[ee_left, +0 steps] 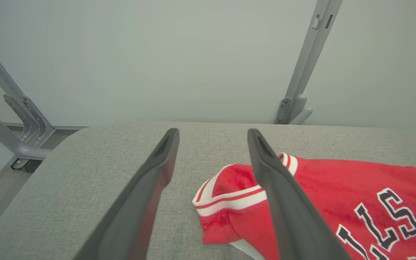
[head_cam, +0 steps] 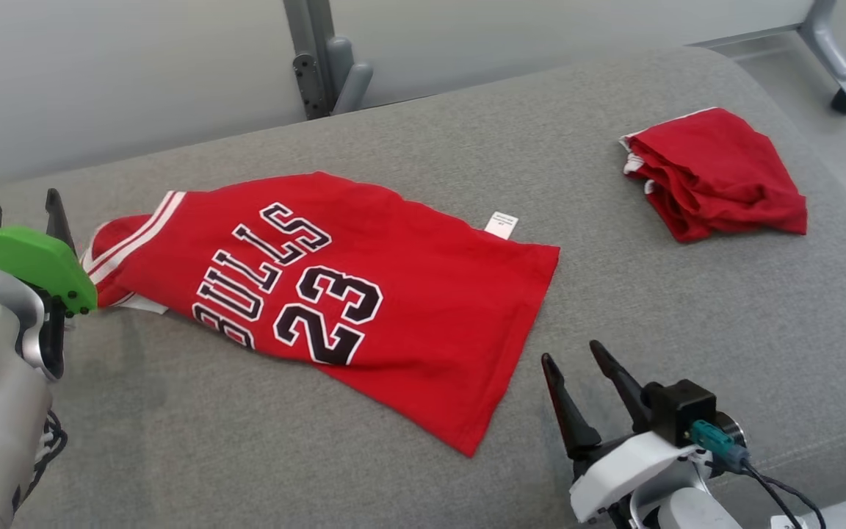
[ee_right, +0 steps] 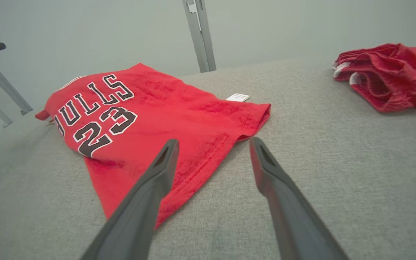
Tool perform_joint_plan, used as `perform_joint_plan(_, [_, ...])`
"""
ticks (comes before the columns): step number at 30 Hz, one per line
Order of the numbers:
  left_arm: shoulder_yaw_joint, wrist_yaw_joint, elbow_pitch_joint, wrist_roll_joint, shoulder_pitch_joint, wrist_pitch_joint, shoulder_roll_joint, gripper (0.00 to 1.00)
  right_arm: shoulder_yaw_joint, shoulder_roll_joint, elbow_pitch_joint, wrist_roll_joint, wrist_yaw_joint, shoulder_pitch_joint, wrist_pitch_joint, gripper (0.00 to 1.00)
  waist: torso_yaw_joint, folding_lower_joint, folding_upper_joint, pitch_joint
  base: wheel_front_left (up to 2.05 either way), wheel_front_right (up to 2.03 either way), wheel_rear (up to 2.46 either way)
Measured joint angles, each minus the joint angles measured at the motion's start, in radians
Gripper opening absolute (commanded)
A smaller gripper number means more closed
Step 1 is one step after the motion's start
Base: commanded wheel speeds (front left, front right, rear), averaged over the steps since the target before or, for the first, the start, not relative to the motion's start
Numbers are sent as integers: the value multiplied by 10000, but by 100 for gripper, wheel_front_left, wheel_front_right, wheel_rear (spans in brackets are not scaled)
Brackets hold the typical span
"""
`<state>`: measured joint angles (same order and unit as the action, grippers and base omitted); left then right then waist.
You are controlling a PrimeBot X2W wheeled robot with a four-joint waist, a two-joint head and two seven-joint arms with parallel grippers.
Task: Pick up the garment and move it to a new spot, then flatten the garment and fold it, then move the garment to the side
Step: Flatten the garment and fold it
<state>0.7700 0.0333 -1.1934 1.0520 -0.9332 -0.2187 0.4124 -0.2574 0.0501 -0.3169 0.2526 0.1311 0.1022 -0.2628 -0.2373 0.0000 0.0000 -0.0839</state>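
A red jersey garment (head_cam: 364, 294) with "BULLS 23" on it lies mostly flat on the grey cushion (head_cam: 173, 441), collar end to the left. My left gripper (head_cam: 15, 213) hovers at that collar end; in the left wrist view (ee_left: 213, 133) its fingers stand open and empty above the white-striped collar (ee_left: 229, 196). At the lower right my right gripper (head_cam: 571, 351) is open with nothing in it, just off the jersey's hem corner. The right wrist view shows this gripper (ee_right: 214, 141) above the hem (ee_right: 208, 159).
A second red garment (head_cam: 717, 173) lies crumpled at the cushion's far right. A grey metal post (head_cam: 320, 59) stands behind the cushion and a frame leg with a caster (head_cam: 845, 99) at the top right. A white label (head_cam: 501, 224) sticks out of the jersey's far edge.
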Motion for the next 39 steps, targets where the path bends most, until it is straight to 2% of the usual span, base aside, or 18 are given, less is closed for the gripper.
perform_joint_plan(4, [-69,86,698,-525,428,-391,153,100,-334,-35,-610,13,2,409,0,100,471,0,0,-104,0,0,0])
perform_joint_plan(7, [-988,612,2546,-1400,946,-428,397,100,-90,0,-1208,113,-4,724,0,100,889,0,0,-166,0,0,0])
perform_joint_plan(10, [-2088,1089,4571,-2470,2476,-453,382,100,98,0,-1873,539,-4,1038,0,100,1341,0,-1,-220,0,0,0])
perform_joint_plan(14, [-3298,1461,6750,-3726,4752,-453,-211,100,483,-6,-2987,1335,-4,1565,0,100,1939,0,0,-268,0,0,0])
perform_joint_plan(16, [-3720,1517,7407,-4184,5614,-454,-564,100,589,-12,-3651,1866,-4,1842,0,100,2214,0,0,-289,0,0,0])
perform_joint_plan(22, [-4458,1292,8339,-5166,7126,-453,-1636,100,483,-12,-5198,3058,-4,2659,-2,100,2945,0,0,-328,0,0,0])
perform_joint_plan(23, [-4533,1237,8435,-5315,7264,-453,-1810,100,439,-10,-5361,3235,-4,2763,-8,95,3046,0,0,-331,0,0,0])
perform_joint_plan(24, [-4598,1175,8506,-5519,7390,-453,-1942,100,378,-6,-5497,3409,-4,2855,-29,60,3136,0,0,-334,0,0,0])
perform_joint_plan(25, [-4660,1087,8577,-5637,7498,-454,-2086,100,326,0,-5618,3544,-4,2950,-29,38,3218,0,0,-337,0,0,0])
perform_joint_plan(26, [-4734,1026,8619,-5714,7595,-453,-2213,100,314,0,-5745,3595,-4,3029,-29,23,3286,0,0,-337,0,0,0])
perform_joint_plan(27, [-4846,895,8642,-5998,7754,-453,-2408,100,288,0,-5908,3693,-4,3112,-29,0,3386,0,0,-329,0,0,0])
perform_joint_plan(29, [-5009,769,8644,-6161,7875,-453,-2581,100,159,2,-5906,3906,-4,3124,-29,0,3421,0,0,-299,0,0,0])
perform_joint_plan(32, [-5216,614,8642,-6449,8033,-453,-2725,100,176,-23,-5427,3630,-4,3116,-13,0,3359,0,0,-249,0,0,0])
perform_joint_plan(39, [-5799,366,8621,-7008,8361,-453,-2970,100,696,59,-2190,2293,-4,2648,-13,0,3134,0,0,-87,0,0,0])
